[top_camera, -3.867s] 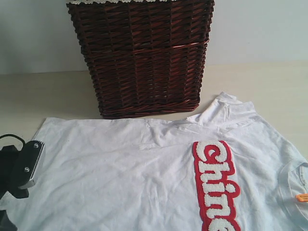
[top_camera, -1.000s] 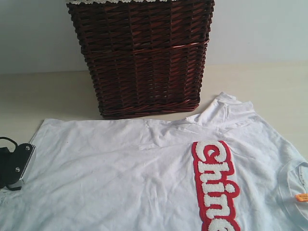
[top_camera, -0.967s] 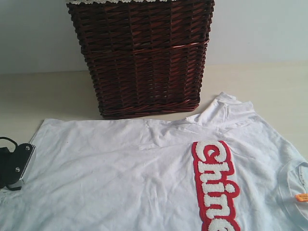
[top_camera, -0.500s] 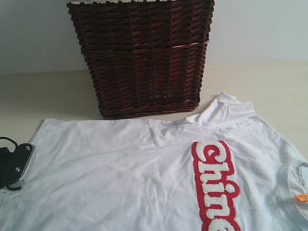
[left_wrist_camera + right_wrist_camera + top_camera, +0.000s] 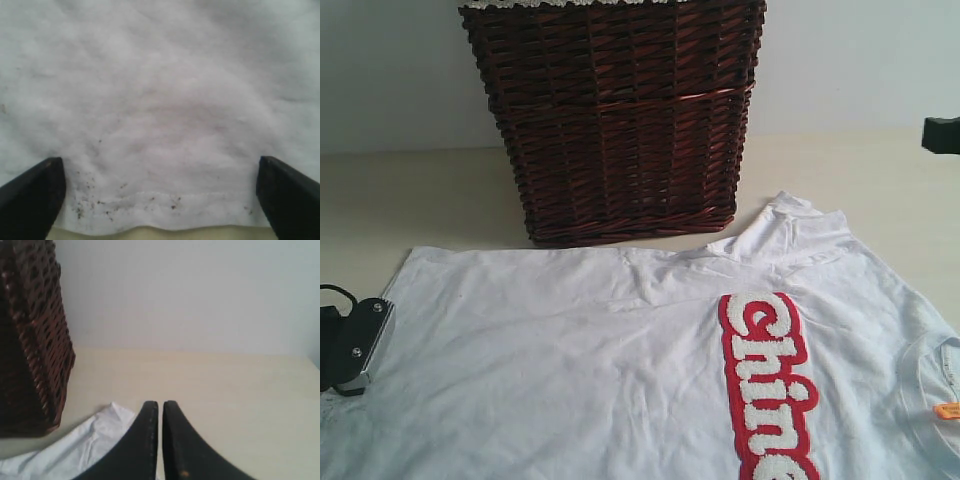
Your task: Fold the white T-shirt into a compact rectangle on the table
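The white T-shirt (image 5: 620, 360) lies spread flat on the table (image 5: 410, 200), its red band with fuzzy white letters (image 5: 768, 385) towards the right. My left gripper (image 5: 159, 162) is open wide over the shirt's stitched hem (image 5: 165, 200), one dark finger (image 5: 35, 195) on each side and nothing gripped. In the exterior view its body (image 5: 362, 340) sits at the shirt's left edge. My right gripper (image 5: 160, 405) is shut and empty above bare table, beside a sleeve (image 5: 95, 445). A dark part of the right arm (image 5: 942, 133) shows at the right edge.
A tall dark brown wicker basket (image 5: 615, 115) with white lace trim stands just behind the shirt, close to its upper hem, and shows as the basket (image 5: 30, 340) in the right wrist view. An orange label (image 5: 950, 409) sits inside the collar. A pale wall backs the table.
A dark part of the right arm has come into the exterior view at the right edge. The left gripper dropped lower and further left a few seconds ago and has held still since.
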Action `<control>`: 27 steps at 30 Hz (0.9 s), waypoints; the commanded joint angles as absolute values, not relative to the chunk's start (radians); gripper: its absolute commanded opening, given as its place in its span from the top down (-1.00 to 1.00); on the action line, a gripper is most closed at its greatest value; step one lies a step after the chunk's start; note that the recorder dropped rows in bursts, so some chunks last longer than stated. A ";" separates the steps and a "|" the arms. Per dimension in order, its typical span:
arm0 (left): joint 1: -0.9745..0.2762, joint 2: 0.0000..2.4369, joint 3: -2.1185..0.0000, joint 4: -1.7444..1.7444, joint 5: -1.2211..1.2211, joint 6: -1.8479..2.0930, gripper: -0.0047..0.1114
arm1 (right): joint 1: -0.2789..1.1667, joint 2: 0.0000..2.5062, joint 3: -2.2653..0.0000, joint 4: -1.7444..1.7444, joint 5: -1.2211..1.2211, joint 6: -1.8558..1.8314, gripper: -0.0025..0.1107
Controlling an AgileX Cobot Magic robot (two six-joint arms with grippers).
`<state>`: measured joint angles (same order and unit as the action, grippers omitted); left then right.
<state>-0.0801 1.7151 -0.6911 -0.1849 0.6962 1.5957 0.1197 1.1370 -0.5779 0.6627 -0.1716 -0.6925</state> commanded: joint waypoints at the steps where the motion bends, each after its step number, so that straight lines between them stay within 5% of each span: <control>1: -0.079 1.723 -0.690 -0.195 0.700 1.600 -0.89 | 0.113 1.274 -0.682 0.645 0.082 -0.815 0.88; 7: -0.079 1.723 -0.690 -0.195 0.700 1.600 -0.89 | 0.115 1.431 -0.787 0.655 0.376 -0.990 0.88; 15: -0.079 1.723 -0.690 -0.195 0.700 1.600 -0.89 | 0.004 1.485 -0.805 0.713 0.246 -1.144 0.88; 21: -0.079 1.723 -0.690 -0.195 0.700 1.600 -0.89 | -0.153 1.552 -0.959 0.644 1.129 -2.006 0.91; 27: -0.079 1.723 -0.690 -0.195 0.700 1.600 -0.89 | -0.244 1.565 -0.994 0.611 1.221 -2.017 0.90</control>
